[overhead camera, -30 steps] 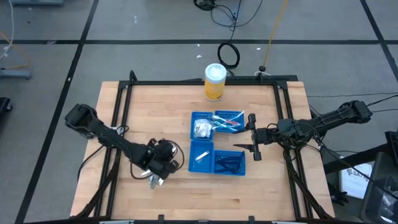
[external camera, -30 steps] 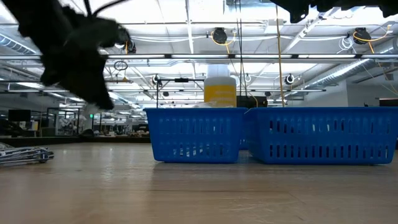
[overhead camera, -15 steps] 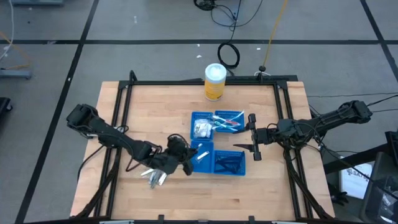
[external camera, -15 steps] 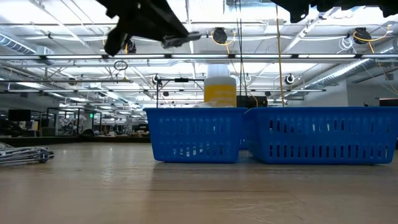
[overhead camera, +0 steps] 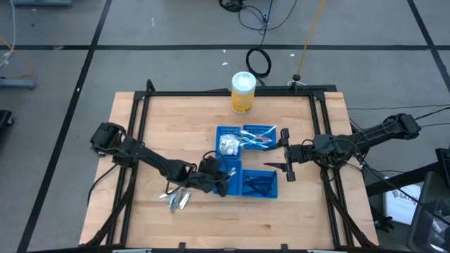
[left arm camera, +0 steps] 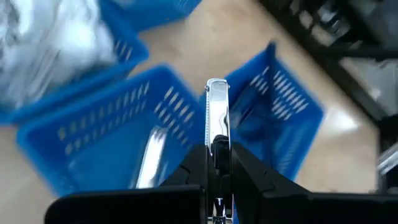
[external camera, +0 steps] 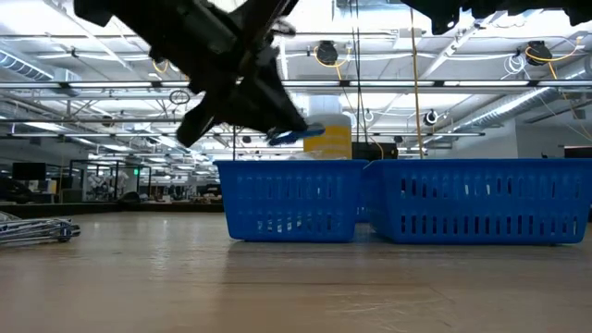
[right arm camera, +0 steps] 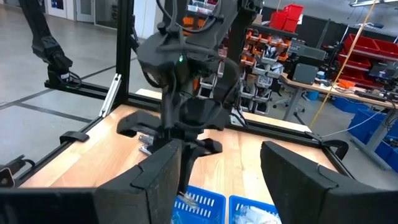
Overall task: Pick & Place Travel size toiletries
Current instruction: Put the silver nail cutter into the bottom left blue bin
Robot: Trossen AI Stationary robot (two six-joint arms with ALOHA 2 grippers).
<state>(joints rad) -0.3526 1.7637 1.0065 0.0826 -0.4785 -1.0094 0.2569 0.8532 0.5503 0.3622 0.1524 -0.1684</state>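
My left gripper point(overhead camera: 219, 183) hovers over the near-left blue tray point(overhead camera: 226, 167), shut on a silvery nail clipper. In the low view it hangs above the tray wall point(external camera: 287, 199), tipped downward. One more silvery nail clipper lies inside that tray. Several silvery nail clippers lie in a pile on the table to the tray's left. The far-left tray holds white packets point(overhead camera: 226, 145), the far-right tray toothbrushes point(overhead camera: 259, 137), the near-right tray dark sticks point(overhead camera: 259, 185). My right gripper point(overhead camera: 284, 151) waits open to the right of the trays. My left gripper pinches the silvery nail clipper between its two fingers point(left arm camera: 198, 163), which hold it by one end. The nail clipper lies along the fingers and its free end point(left arm camera: 216, 87) sticks out past their tips. The fingers slant down toward the table's right. The nail clipper is lifted clear above the near-left tray.
A tall yellow canister with a white lid point(overhead camera: 242, 91) stands at the table's far edge. A black frame point(overhead camera: 211, 92) runs round the tabletop. Bare wood lies along the near edge point(overhead camera: 232, 225) and at the far left.
My left gripper has gone from the nail clipper pile up and toward the table's right, carrying one silvery nail clipper clear of the table. It then came down and tipped its fingers over the near-left tray. The other nail clippers stayed where they were.
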